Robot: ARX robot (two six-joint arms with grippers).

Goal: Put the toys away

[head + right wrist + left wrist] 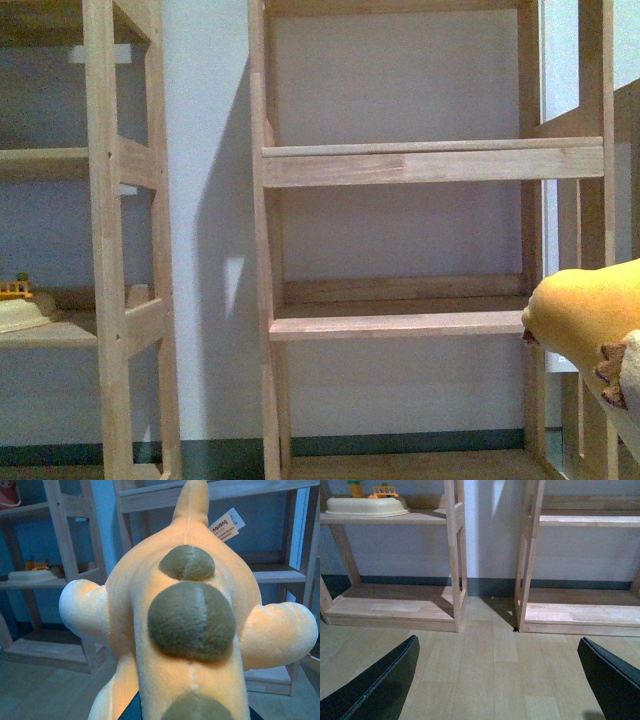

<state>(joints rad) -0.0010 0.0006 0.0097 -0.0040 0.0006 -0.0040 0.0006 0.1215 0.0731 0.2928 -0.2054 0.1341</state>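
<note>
plush toy up in the air at the right edge of the front view, about level with the lower board of the middle rack, overlapping that rack's right post. yellow-orange and rounded, with a brown scalloped mark low on its near side.

seen from the right wrist, filling most of the frame: pale orange body, two stubby limbs out to either side, a row of round olive-brown spots down the middle seam, a white printed label near the far tapered end.

right tool almost wholly hidden beneath the toy, clamped on it by the look of things, with only a dark finger peeking out at the near edge.

left tool spread wide, nothing between its black fingers, hanging low over the pale wood floor and facing the gap between the two racks.

left rack just beside the middle one, both of light wood, both against a pale wall with a dark skirting strip. cream basin resting on a shelf of the left rack, small yellow and orange bits showing above its rim, too small to make out.
</note>
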